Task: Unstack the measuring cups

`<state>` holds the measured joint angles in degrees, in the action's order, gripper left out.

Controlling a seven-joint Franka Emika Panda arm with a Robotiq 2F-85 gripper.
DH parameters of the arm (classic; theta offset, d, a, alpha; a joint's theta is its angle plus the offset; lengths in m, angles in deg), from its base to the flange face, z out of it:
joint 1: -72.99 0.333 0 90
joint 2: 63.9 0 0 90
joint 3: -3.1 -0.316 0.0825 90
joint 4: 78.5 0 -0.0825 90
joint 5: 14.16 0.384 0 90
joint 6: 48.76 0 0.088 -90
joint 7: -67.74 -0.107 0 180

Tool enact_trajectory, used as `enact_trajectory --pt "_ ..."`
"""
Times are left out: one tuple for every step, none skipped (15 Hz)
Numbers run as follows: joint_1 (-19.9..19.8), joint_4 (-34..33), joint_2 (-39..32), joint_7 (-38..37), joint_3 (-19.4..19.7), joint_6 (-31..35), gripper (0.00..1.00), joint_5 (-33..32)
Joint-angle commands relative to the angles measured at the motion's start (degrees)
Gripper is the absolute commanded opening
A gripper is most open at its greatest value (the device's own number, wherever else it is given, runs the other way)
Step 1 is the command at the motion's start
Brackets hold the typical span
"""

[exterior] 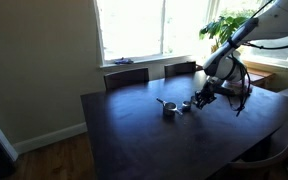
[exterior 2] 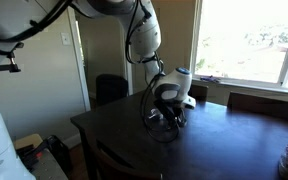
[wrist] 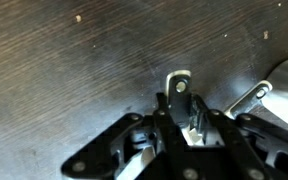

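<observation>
While arm (exterior: 234, 42) stoops low, hand (wrist: 185, 104) pointing down, pinching measuring cup handle (wrist: 179, 80).

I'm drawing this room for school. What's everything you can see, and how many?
Shiny silvery metal measuring cups: at least two, silver, mid-table.
Dark wooden table: one, dark brown, fills the foreground.
Dark chairs: two, dark, behind the table.
Leafy houseplant: one, green, by the window.
White robot arm: one, white, above the table.
Black gripper: one, black, shut on one cup's handle.
</observation>
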<state>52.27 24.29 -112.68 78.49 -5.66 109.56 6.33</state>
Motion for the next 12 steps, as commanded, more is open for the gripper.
enact_trajectory --pt "-0.1 -2.7 -2.3 -3.0 0.4 0.1 0.1 0.7" --pt "-0.1 -3.4 -2.8 -3.2 0.4 -0.1 0.1 0.6" --pt "-0.2 -3.9 -3.4 -3.5 0.4 -0.2 0.1 0.6" --pt "-0.2 -4.5 -3.9 -3.8 0.5 -0.3 0.1 0.6" --pt "-0.2 -5.0 -4.4 -4.0 0.5 -0.5 0.1 0.5" --pt "-0.2 -5.5 -4.8 -4.2 0.4 -0.6 0.1 0.4" --pt "-0.2 -5.8 -5.1 -4.2 0.3 -0.7 0.1 0.4" --pt "-0.2 -5.9 -5.2 -4.2 0.3 -0.5 0.1 0.3" --pt "-0.4 -5.8 -5.0 -3.9 0.1 -0.2 0.08 0.4" --pt "-0.5 -5.6 -4.7 -3.8 0.0 -0.1 0.1 0.4" --pt "-0.5 -5.0 -4.2 -3.6 -0.2 0.2 0.5 0.5" --pt "-0.7 -4.6 -3.7 -3.4 -0.4 0.6 0.51 0.5"
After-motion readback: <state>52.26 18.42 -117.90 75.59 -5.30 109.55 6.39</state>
